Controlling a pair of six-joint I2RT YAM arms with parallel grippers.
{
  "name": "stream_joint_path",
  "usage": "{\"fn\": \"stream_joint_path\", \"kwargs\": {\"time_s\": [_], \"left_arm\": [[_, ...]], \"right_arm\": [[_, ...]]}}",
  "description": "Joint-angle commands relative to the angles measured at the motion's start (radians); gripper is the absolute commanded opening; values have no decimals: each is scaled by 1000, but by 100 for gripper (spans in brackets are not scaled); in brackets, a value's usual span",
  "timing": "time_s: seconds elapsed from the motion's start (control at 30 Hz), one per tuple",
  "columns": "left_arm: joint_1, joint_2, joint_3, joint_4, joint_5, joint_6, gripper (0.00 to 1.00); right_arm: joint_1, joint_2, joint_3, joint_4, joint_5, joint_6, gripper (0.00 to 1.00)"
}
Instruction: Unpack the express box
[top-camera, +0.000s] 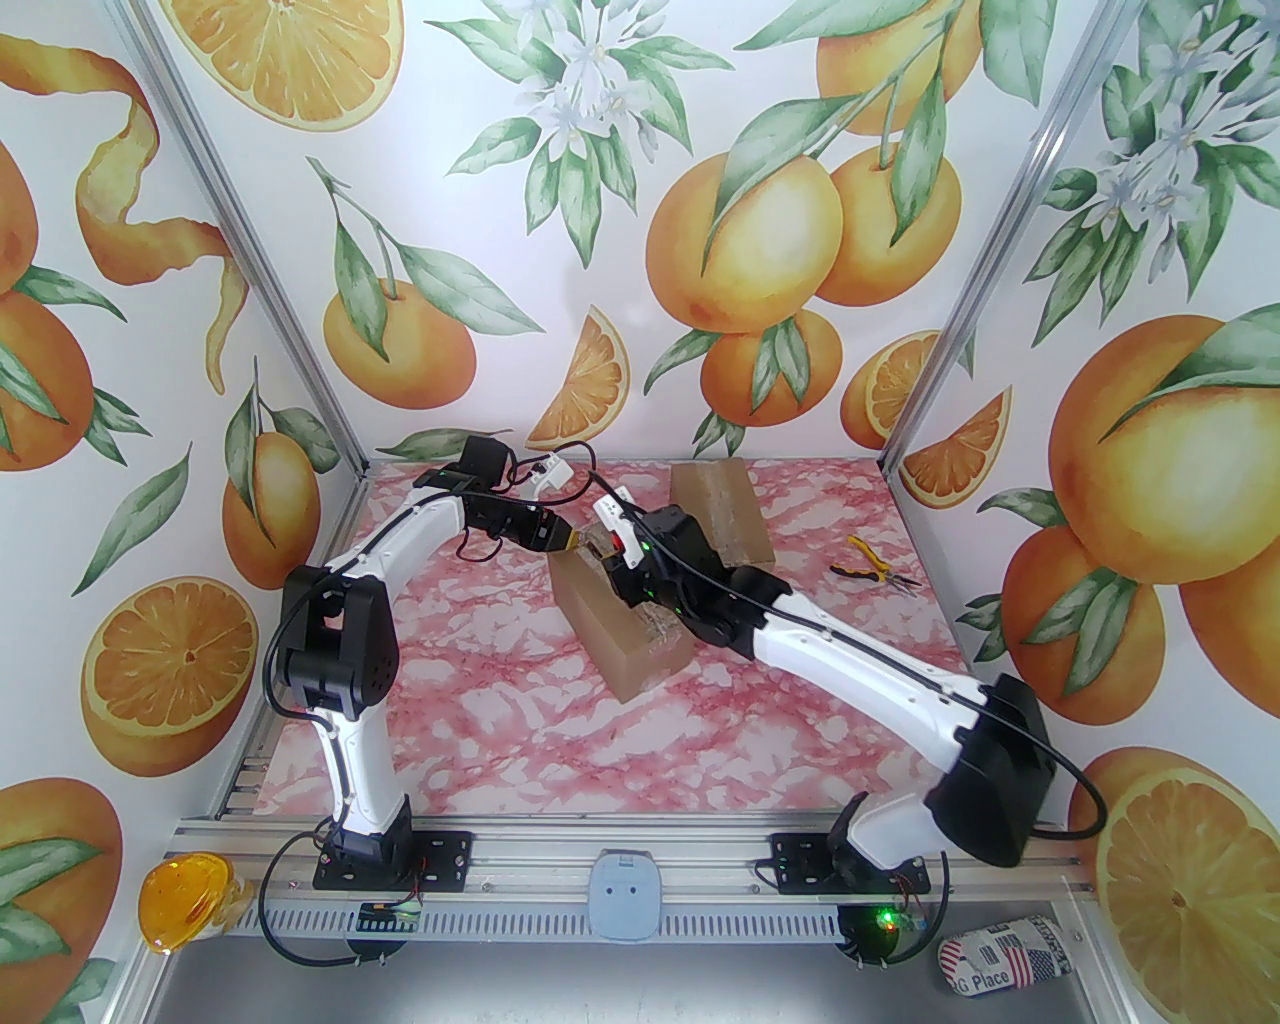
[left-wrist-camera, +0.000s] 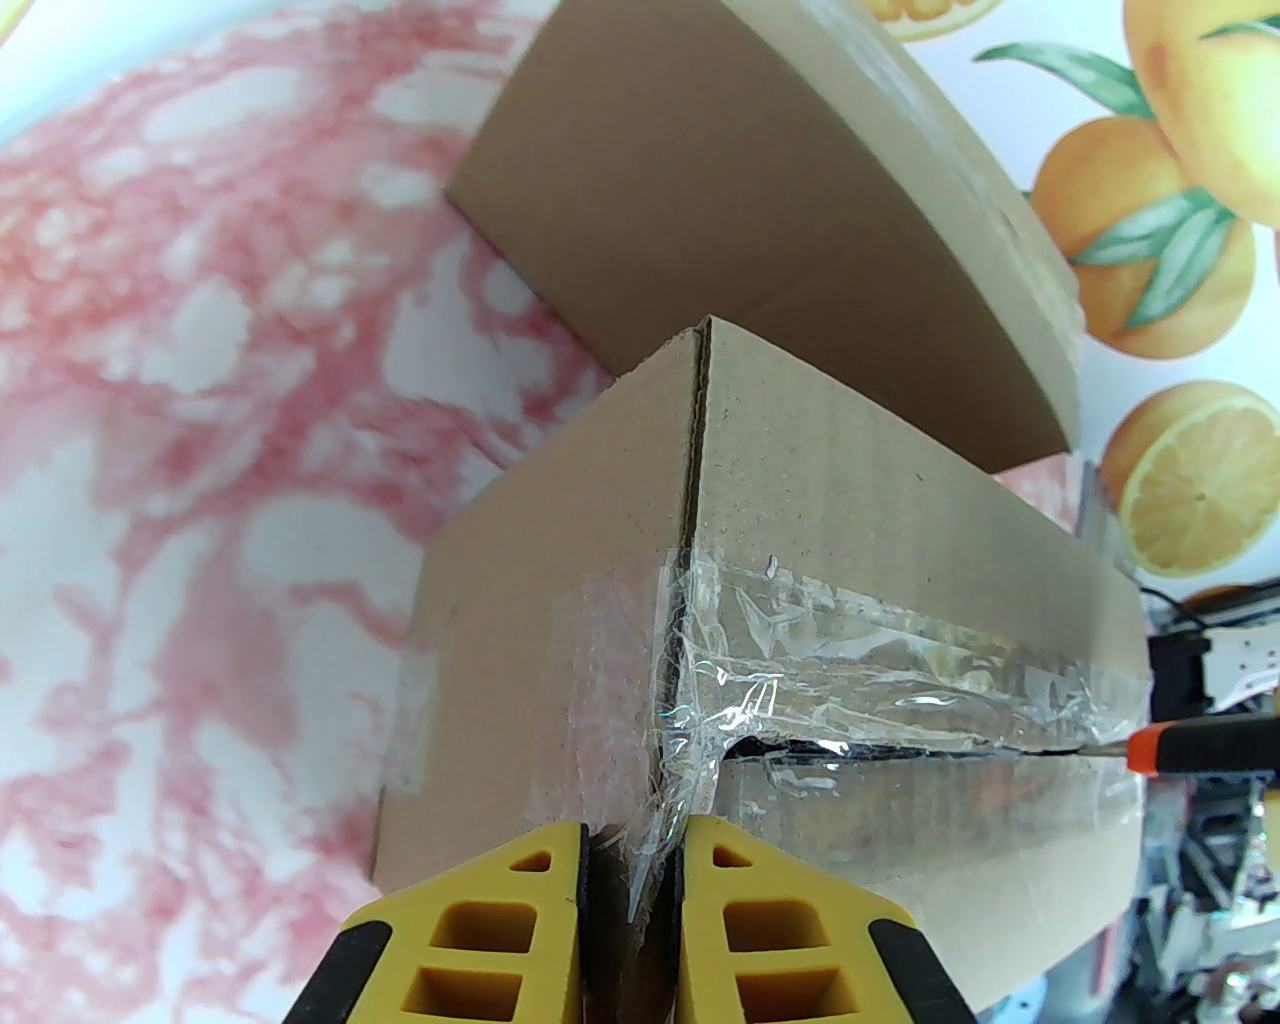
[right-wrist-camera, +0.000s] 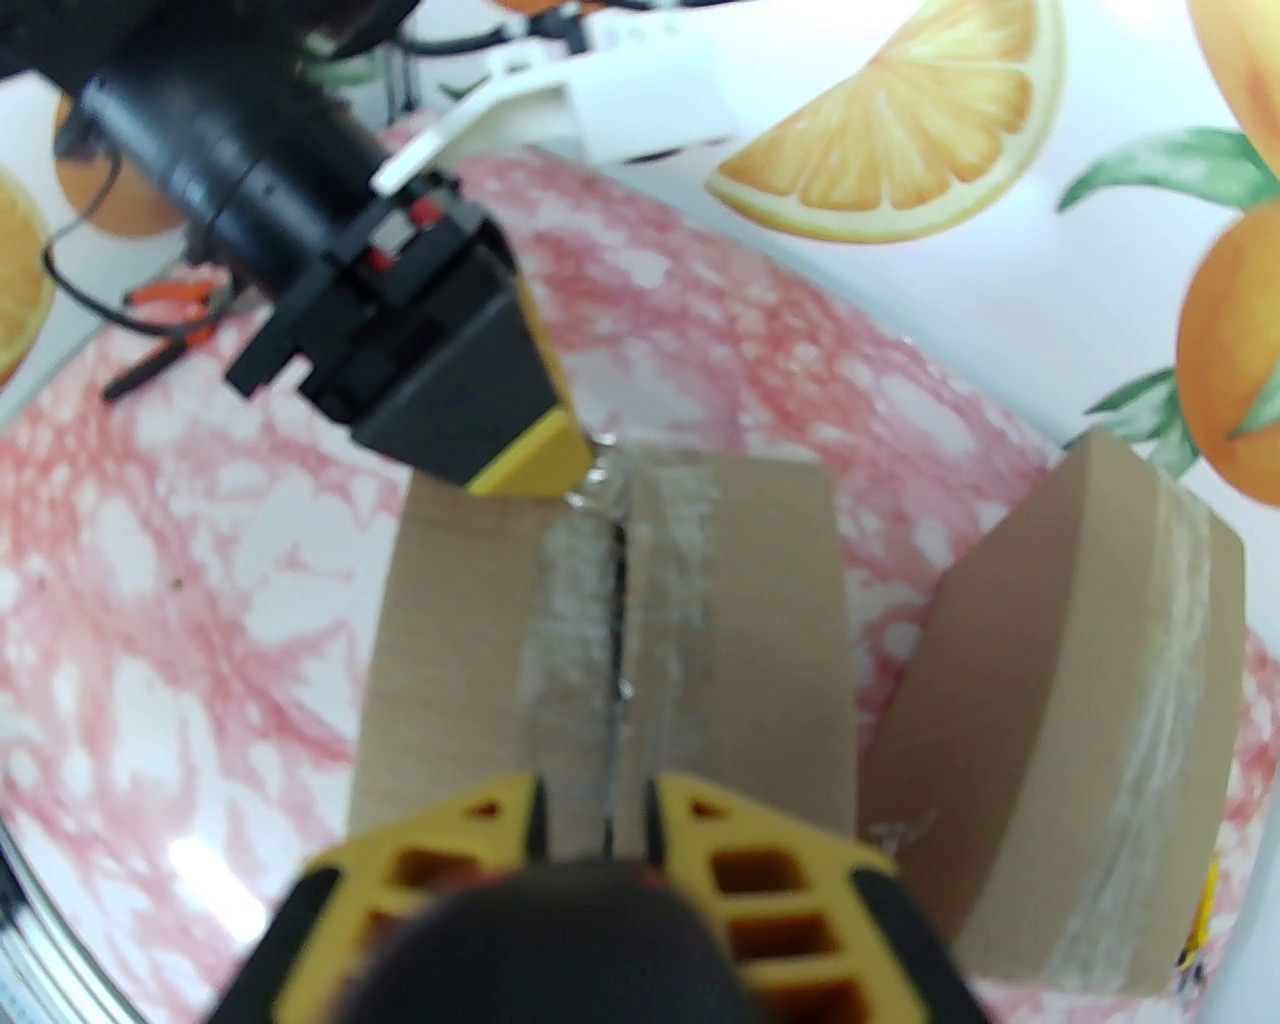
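Pink marbled worktop is seen. The task's box lies mid-worktop, skewed, top seam partly slit. A second box stands just beside and behind it, taped shut. The left claw is at the box's far end, fingers nearly together and pinched on the loose clear tape at that edge. The right claw is over the near end, clamped on a cutter with its blade set in the seam. Pliers lie well apart at the right.

Risks, as judged:
- The box is not pinned, so it could be dragged or tipped by a tape pull.
- The crumpled tape could be torn off short, leaving the flaps stuck.
- Contents could be cut if the blade is driven deep.
- The left claw could be struck if the blade is run straight along the seam.
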Motion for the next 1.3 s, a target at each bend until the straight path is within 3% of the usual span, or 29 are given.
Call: {"fn": "stream_joint_path", "kwargs": {"time_s": [0.0,0.5,1.03,1.27], "left_arm": [[56,27,-46,10,-294,-5,0],[58,-23,-98,25,-347,0,0],[59,-41,-101,38,-384,-15,0],[59,-69,-116,50,-384,-14,0]], "right_arm": [[8,-103,-48,-157,58,44,0],[0,-228,-158,-71,115,64,0],[-39,-484,-402,180,182,136,0],[-59,-457,-389,211,136,123,0]]}}
